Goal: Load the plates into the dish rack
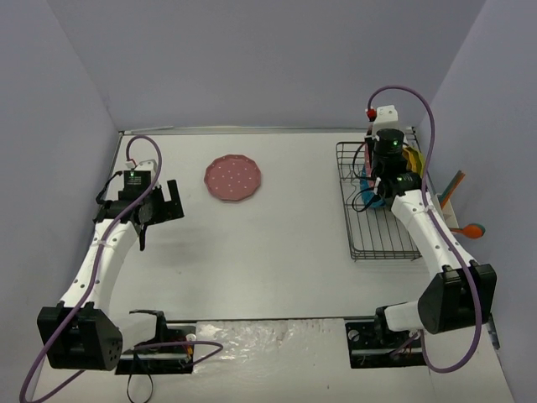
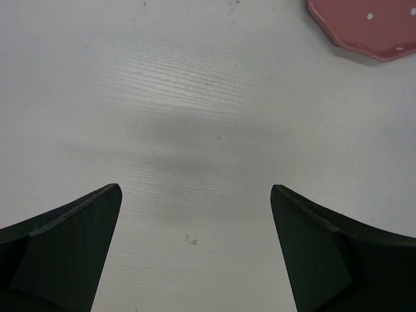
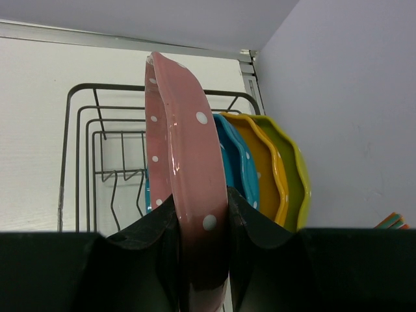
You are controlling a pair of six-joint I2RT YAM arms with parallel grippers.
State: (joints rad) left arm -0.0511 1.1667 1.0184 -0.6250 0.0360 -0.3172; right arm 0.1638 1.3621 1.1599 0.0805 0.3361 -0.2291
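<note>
The right end effector (image 3: 201, 198) is clenched on a pink plate (image 3: 185, 143), which is held upright and edge-on at the dish rack (image 1: 383, 239). Whether it is seated in the rack cannot be told. Just behind it, a blue plate (image 3: 237, 166), an orange plate (image 3: 266, 169) and a yellow-green plate (image 3: 292, 172) are stood on edge (packed close, toward the wall). The left end effector (image 2: 195, 186) is released, its fingers spread wide over the tabletop (image 1: 277, 252). A second pink plate (image 1: 232, 178) is laid flat there, well apart from the rack.

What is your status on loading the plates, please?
Left gripper open, empty. Right gripper shut on held pink plate, upright at dish rack beside three racked plates. Second pink plate flat, not yet loaded. Nothing in the way.
</note>
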